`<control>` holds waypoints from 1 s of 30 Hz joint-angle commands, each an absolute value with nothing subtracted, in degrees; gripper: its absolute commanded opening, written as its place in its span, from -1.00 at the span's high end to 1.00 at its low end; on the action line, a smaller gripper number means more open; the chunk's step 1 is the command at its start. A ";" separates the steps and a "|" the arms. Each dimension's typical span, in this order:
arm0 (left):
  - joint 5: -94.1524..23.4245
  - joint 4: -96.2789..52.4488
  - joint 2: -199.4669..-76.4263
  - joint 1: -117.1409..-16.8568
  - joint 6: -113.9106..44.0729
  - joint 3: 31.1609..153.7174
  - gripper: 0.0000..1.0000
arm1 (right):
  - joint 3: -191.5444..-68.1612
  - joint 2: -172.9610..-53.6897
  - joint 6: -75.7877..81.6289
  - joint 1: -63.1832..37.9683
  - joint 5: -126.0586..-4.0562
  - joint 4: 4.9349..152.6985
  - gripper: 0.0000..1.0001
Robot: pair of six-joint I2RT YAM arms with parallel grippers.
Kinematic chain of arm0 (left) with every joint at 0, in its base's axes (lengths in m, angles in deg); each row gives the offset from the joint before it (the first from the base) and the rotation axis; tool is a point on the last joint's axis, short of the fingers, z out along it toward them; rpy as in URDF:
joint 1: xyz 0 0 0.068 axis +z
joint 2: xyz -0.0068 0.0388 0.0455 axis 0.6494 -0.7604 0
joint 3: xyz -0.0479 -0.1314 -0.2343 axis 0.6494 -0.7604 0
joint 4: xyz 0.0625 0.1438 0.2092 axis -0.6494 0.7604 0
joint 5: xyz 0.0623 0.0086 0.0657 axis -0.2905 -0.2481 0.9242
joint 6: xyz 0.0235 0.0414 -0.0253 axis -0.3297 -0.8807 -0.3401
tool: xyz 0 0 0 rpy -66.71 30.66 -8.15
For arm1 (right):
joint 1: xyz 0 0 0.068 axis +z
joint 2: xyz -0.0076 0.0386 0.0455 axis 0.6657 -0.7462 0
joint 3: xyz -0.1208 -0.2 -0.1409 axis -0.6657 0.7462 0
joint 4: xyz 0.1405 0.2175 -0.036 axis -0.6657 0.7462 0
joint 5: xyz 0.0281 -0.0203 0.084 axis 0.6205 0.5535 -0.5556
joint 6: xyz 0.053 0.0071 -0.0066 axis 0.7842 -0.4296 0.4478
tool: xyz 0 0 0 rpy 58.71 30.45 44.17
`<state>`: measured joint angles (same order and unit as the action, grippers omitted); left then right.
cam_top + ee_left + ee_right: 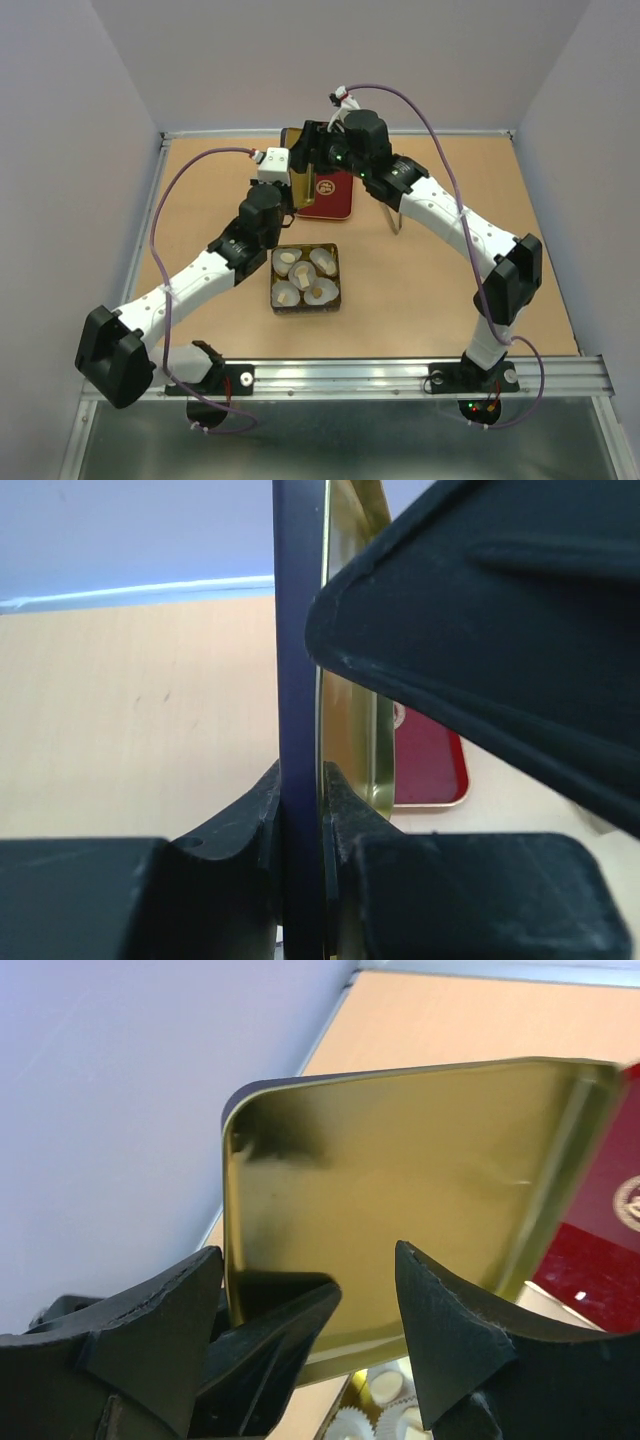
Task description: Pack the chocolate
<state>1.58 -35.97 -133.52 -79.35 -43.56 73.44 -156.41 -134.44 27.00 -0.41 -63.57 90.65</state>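
Jaws of the left gripper (300,815) pinch the thin edge of the gold lid (400,1190), which stands up at the top middle. Jaws of the right gripper (305,1260) are wide open, close to it. The chocolate (303,276) sits in cups (322,260) in the tray (273,285), in the middle. The pinch is small, so the lid could slip and fall on it

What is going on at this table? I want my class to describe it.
Two robot arms are busy with a tin lid. The left tool is shut on the lid, holding it up on edge. The right tool is open, straddling the lid's rim without clamping it. A red tin lies flat on the table beside it. Nearer the arms, a small box holds paper cups with pieces of chocolate inside.
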 commanded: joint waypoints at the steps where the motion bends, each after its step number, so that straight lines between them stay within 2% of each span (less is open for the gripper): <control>1: -3.46 -45.47 -128.55 -79.96 -44.03 71.17 1.00 | -160.92 -134.11 26.69 0.01 -63.04 90.09 -0.49; 14: -7.50 -45.56 -128.72 -80.66 -48.95 69.93 1.00 | -164.25 -135.25 26.60 -0.07 -64.18 90.09 -0.50; 21: -3.03 -43.90 -129.60 -82.77 -53.96 71.42 1.00 | -167.50 -138.68 26.96 -0.07 -63.04 93.85 -0.50; 30: 3.21 -40.82 -133.11 -86.81 -62.49 74.85 1.00 | -175.85 -144.04 24.23 -0.07 -59.62 105.20 -0.38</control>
<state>3.16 -38.44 -133.04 -83.39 -57.11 70.66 -171.12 -142.83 26.26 -0.39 -61.91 102.56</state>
